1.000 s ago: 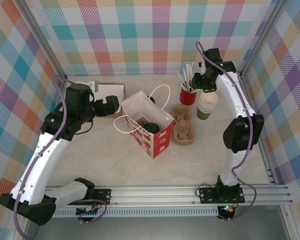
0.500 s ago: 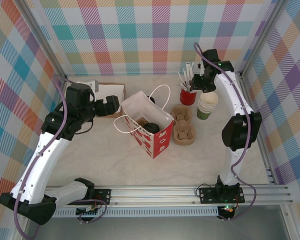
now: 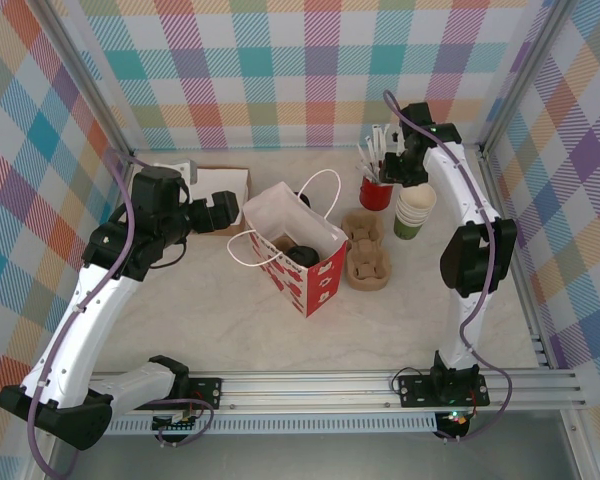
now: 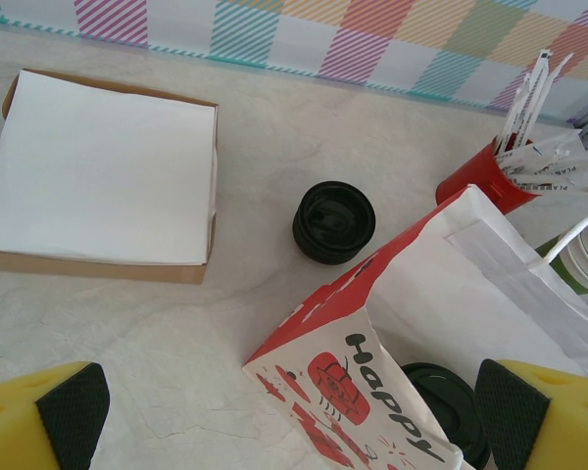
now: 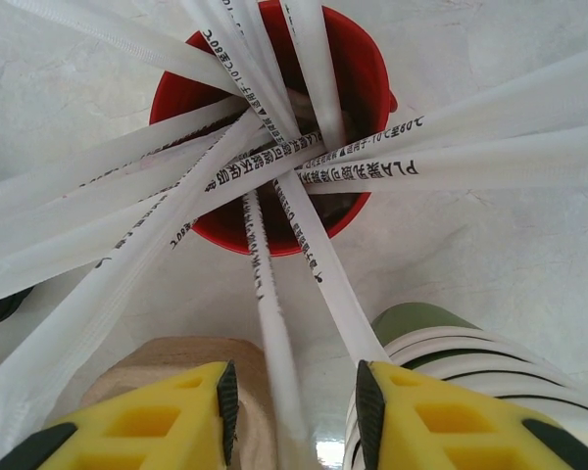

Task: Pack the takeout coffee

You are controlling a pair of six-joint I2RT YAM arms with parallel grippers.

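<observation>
Bag print: the paper bag (image 3: 295, 250) is red and white; the left wrist view reads "HAPPY" in black on its side (image 4: 372, 392), beside a red motif.
Straw wrappers: the white straws (image 5: 372, 171) carry "PLA" plus further characters too small to read, seen from the right wrist view.
Takeout coffee (image 4: 449, 397): black lid up, inside the open bag; the top view (image 3: 302, 256) confirms it.
Second lidded cup (image 4: 333, 222): on the table at 12 o'clock of the bag, apart from it.
Red cup (image 3: 376, 190): at 2 o'clock of the bag, holding the straws.
Cup stack (image 3: 414, 210): at 4 o'clock of the red cup, just beside it.
Cardboard carrier (image 3: 365, 250): at 3 o'clock of the bag, just beside it.
Napkin box (image 4: 98, 166): at 10 o'clock of the bag.
Left gripper (image 4: 274, 416): jaws spread wide, holding nothing, at 9 o'clock of the bag.
Right gripper (image 5: 296, 411): above the red cup, jaws partly apart; 1 straw runs between them with a gap on each side.
</observation>
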